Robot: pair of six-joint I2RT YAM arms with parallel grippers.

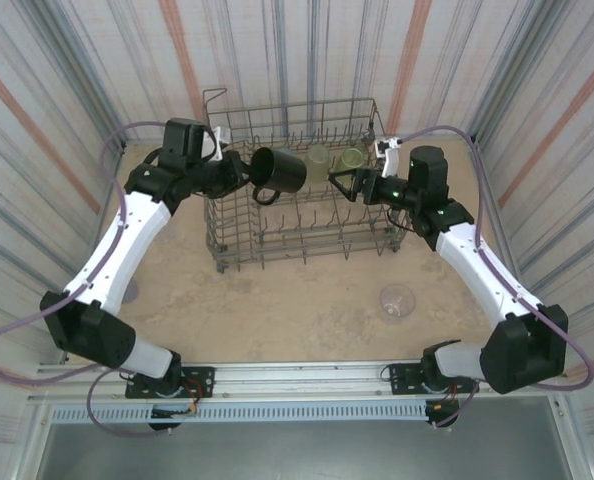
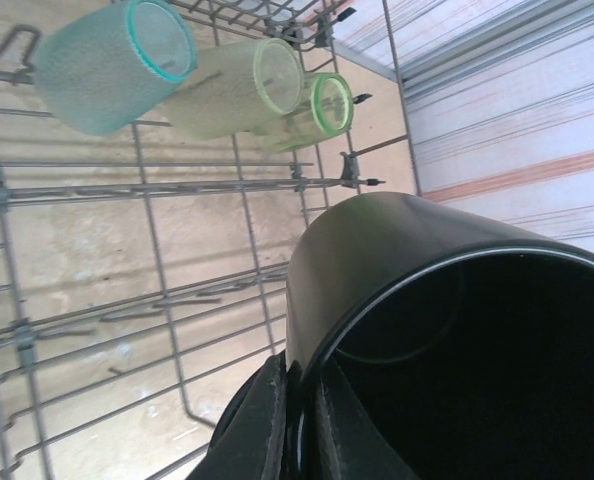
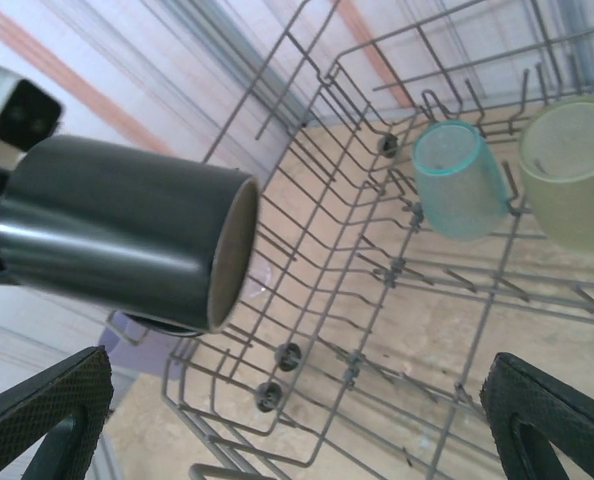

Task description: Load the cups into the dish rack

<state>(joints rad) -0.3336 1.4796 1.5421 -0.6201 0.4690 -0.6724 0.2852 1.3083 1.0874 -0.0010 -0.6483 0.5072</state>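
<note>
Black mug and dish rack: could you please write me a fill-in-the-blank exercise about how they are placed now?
1. The black mug hangs over the dish rack, held by the ____ arm.
2. The right fingers stand ____.
3. ____ tumblers lie inside the dish rack.
4. The clear cup sits outside the rack, on the ____.
Missing words: left; open; Three; table.

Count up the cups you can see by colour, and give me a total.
black mug: 1
teal tumbler: 1
pale yellow-green tumbler: 1
green tumbler: 1
clear tumbler: 1
purple cup: 1
Total: 6
</note>
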